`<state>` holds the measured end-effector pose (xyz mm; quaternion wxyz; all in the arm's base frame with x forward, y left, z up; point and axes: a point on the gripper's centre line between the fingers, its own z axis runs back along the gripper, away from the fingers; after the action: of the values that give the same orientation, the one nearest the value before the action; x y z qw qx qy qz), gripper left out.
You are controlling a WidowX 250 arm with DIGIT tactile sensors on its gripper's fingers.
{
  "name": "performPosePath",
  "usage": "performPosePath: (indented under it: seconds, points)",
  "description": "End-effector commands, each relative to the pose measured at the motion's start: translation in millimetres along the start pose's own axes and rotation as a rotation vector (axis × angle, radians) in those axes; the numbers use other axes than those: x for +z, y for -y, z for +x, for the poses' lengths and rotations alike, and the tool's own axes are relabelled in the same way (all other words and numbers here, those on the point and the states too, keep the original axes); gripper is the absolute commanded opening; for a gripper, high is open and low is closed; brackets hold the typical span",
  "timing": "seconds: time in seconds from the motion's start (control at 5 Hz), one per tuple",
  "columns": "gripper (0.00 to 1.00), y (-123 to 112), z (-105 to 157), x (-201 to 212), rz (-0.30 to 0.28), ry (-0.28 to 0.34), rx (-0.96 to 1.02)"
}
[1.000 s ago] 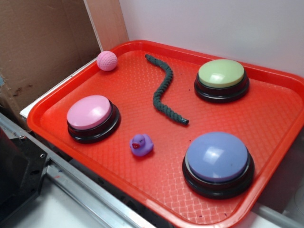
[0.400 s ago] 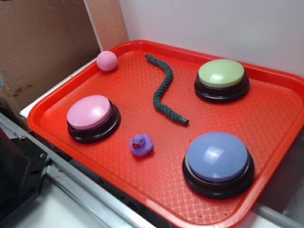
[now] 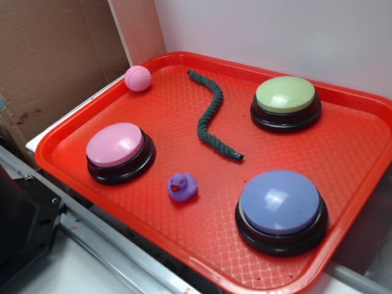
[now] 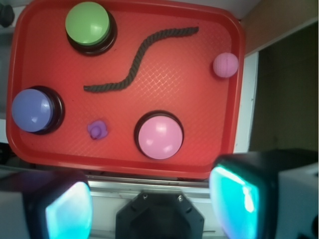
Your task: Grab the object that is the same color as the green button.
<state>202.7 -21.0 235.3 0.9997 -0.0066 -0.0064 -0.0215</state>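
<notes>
A dark green braided rope piece (image 3: 211, 116) (image 4: 139, 57) lies wavy in the middle of the red tray (image 3: 343, 147) (image 4: 199, 159). The green button (image 3: 285, 101) (image 4: 89, 25), with a pale green dome on a black base, stands at the tray's far right corner in the exterior view. My gripper (image 4: 152, 209) shows only in the wrist view, high above the tray's near edge and well away from the rope. Its two fingers stand wide apart with nothing between them. In the exterior view the gripper is out of frame.
A pink-topped button (image 3: 119, 151) (image 4: 158, 135), a blue-purple button (image 3: 282, 209) (image 4: 35, 110), a small purple duck (image 3: 182, 187) (image 4: 98, 129) and a pink dimpled ball (image 3: 138, 78) (image 4: 225, 64) share the tray. Cardboard (image 3: 55, 61) stands to the left, a white wall behind.
</notes>
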Motion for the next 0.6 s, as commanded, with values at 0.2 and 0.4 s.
performPosePath:
  seconds: [0.2, 0.4]
  points:
    - [1.0, -21.7, 45.0, -4.6, 0.126, -0.009, 0.739]
    - [1.0, -31.3, 38.6, -9.1, 0.03, -0.005, 0.884]
